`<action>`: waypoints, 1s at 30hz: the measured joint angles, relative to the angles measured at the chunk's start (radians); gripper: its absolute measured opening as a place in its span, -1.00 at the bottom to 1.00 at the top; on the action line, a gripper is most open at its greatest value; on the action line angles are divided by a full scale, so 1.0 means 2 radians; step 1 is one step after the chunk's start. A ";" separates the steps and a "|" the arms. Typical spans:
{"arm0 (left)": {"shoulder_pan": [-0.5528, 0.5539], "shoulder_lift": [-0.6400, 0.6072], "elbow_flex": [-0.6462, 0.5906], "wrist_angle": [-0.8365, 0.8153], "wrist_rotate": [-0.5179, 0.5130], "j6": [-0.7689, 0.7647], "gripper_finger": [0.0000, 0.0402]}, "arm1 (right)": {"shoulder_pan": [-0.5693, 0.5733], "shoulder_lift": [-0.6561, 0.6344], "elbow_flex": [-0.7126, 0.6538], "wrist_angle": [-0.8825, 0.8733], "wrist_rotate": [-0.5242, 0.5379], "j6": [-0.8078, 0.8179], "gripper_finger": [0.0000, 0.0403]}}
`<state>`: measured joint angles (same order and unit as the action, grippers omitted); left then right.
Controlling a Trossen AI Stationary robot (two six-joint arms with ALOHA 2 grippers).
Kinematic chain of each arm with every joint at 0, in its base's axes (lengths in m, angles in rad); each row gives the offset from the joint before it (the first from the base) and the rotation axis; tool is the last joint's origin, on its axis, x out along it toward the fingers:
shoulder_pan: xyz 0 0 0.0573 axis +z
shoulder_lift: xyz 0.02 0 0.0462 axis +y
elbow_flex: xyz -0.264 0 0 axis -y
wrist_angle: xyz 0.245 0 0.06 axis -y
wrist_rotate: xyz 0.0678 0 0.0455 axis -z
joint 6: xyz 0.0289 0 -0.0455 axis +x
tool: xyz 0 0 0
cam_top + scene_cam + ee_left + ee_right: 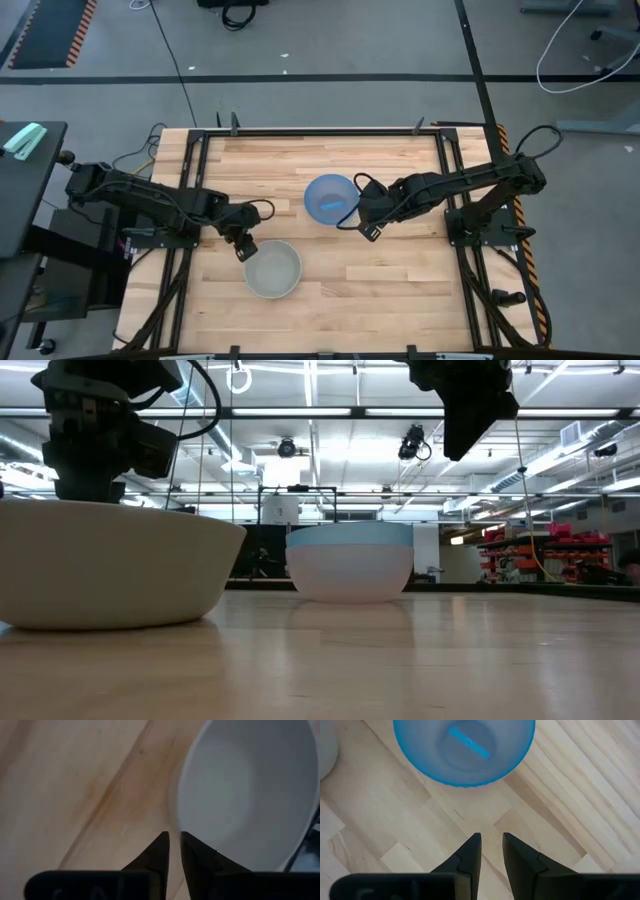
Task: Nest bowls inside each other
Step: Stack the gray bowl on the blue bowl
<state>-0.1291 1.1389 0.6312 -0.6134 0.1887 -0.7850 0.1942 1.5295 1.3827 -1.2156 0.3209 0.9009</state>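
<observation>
The grey-white bowl (273, 268) stands on its base near the table's near edge, close up in the low view (110, 565). My left gripper (245, 248) is at its left rim, fingers nearly together (174, 839). The blue bowl (330, 198) stands mid-table. In the low view its blue rim band (350, 534) tops a pale pinkish bowl wall (350, 575), so it sits nested in the pink bowl. My right gripper (370, 226) hovers above the table just right of the blue bowl (465, 750), its fingers (491, 840) a narrow gap apart, holding nothing. My left gripper is just above the grey-white bowl's rim (173, 822) on the side toward the table's left, not yet gripping it. The fingers come from above, pointing down. The bowl stands upright with its base on the table.
Bare wooden tabletop (400, 270) lies to the right of the grey-white bowl and along the far side (300, 155). Black frame rails run along the table's edges (448, 180). Cables lie on the floor beyond the far edge.
</observation>
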 joint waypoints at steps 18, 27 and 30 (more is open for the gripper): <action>-0.002 0.000 0.000 0.011 0.013 -0.034 -0.50 | 0.004 0.000 0.000 -0.001 0.006 0.007 -0.56; -0.027 0.031 0.000 0.010 -0.005 -0.047 -0.51 | 0.004 0.000 0.000 -0.001 0.006 0.008 -0.56; -0.024 0.052 0.000 0.011 -0.006 -0.044 -0.50 | 0.004 0.000 0.000 0.000 0.006 0.012 -0.56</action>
<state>-0.1771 1.2434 0.6315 -0.5916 0.1775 -0.8738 0.2016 1.5295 1.3827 -1.2163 0.3325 0.9245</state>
